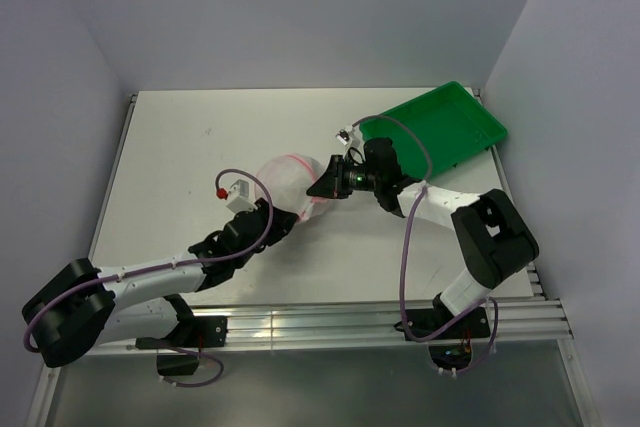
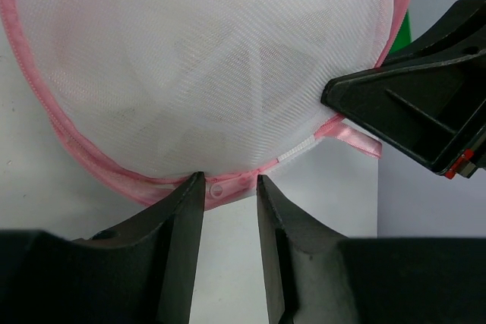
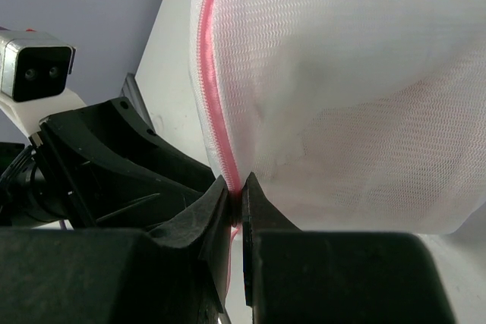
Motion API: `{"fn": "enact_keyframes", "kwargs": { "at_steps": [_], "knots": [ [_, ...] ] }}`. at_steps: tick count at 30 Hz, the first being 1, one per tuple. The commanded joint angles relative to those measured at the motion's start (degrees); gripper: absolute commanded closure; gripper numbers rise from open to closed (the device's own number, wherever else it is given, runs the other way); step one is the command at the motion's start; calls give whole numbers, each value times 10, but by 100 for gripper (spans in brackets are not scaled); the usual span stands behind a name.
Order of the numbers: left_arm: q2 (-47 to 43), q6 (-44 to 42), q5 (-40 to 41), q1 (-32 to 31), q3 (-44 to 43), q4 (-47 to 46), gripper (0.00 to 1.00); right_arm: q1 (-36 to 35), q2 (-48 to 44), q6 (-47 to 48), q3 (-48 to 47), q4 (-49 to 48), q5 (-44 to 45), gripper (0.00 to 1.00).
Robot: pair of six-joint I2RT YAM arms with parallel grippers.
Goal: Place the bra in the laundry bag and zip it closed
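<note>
- Zipping looks to be the step in hand. The laundry bag (image 1: 287,182) sits on the tabletop (image 1: 180,167), puffed into a ball between the two sets of jaws. The green tray (image 1: 440,132) lies off behind the right jaws and does not touch the bag.
- The right gripper (image 3: 237,191) has its jaws almost together, pinching the pink zipper rim (image 3: 205,51) right at their tips. From the other wrist, a loose pink ribbon tab (image 2: 361,140) shows just under those tips. I cannot tell whether the slider itself is in the pinch.
- The left gripper (image 2: 228,184) has its jaws a narrow gap apart. The rim lies across their tips and bare tabletop shows in the gap. To me it reads as a steadying touch, not a firm pinch.
- A grey shape (image 2: 250,73) shows through the mesh just beyond the left jaws. It is likely the bra, already inside, though the weave blurs it too much to be sure.
- To do this well, I'd want the left jaws to close on the rim first and give the bag an anchor. Otherwise a soft mesh ball will simply roll along after the right jaws.
- The right jaws should then follow the curve of the rim instead of pulling straight. The stretch of zipper between the two sets of jaws needs to stay taut so the teeth line up.
- Two things could go wrong. Mesh could fold into the teeth just ahead of the right jaws, or the thin rim could slip out of so fine a pinch. A slow, even pull seems the safer choice.
</note>
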State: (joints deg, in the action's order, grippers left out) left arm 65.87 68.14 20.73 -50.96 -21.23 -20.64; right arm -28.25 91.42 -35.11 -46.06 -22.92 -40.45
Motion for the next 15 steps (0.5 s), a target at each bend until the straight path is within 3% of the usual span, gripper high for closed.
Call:
{"fn": "enact_keyframes", "kwargs": {
  "at_steps": [1,10,15],
  "knots": [
    [-2,-12,-7,2,-3,-48,61,1,-25,-4,2,-27,-13,99],
    [-6,-22,-9,2,-13,-41,56,-1,-22,-1,1,-23,-10,99],
    [-6,-38,2,-3,-28,-12,60,-1,-21,0,0,-22,-5,99]
  ]
}}
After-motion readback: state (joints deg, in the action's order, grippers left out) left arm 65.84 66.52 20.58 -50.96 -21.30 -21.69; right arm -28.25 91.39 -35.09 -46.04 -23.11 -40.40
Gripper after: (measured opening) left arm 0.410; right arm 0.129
